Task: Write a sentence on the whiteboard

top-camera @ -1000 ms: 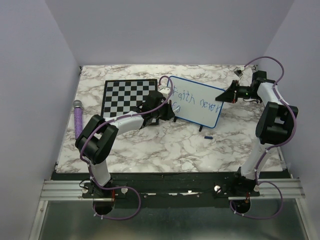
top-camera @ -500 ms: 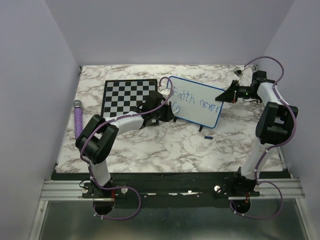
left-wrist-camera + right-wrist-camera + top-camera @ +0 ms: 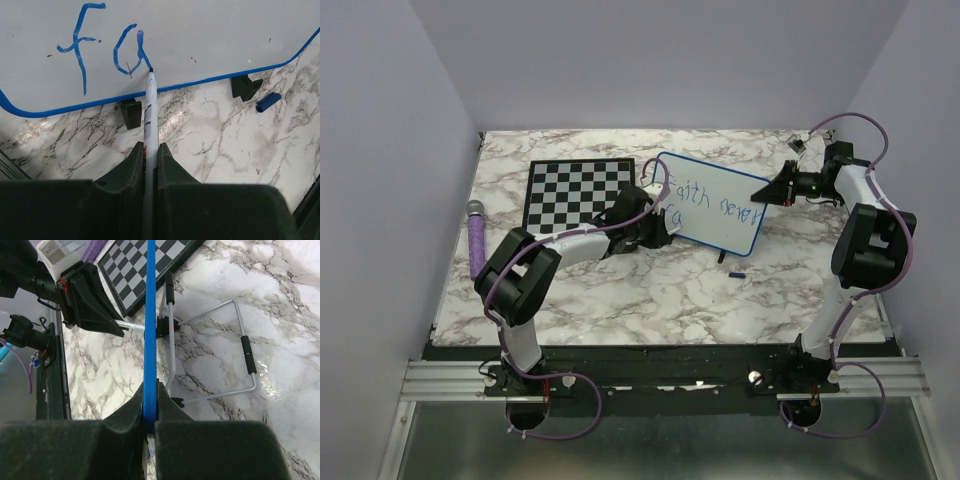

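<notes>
Edged a touch right since a second ago: left gripper (image 3: 150,150) clamped on marker (image 3: 150,107), tip at whiteboard (image 3: 210,30) beside sentence (image 3: 102,47) letters "fa"; right gripper (image 3: 150,390) pinching whiteboard's blue edge

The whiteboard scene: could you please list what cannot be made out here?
- Top view: the left arm covers part of the lower line of writing on the whiteboard.
- Left wrist view: the top edge cuts off the upper line; only "fa" shows above the marker.
- Right wrist view: the whiteboard is edge-on in the right gripper, so its face is hidden.
- Top view: the blue piece is too small to identify.
</notes>
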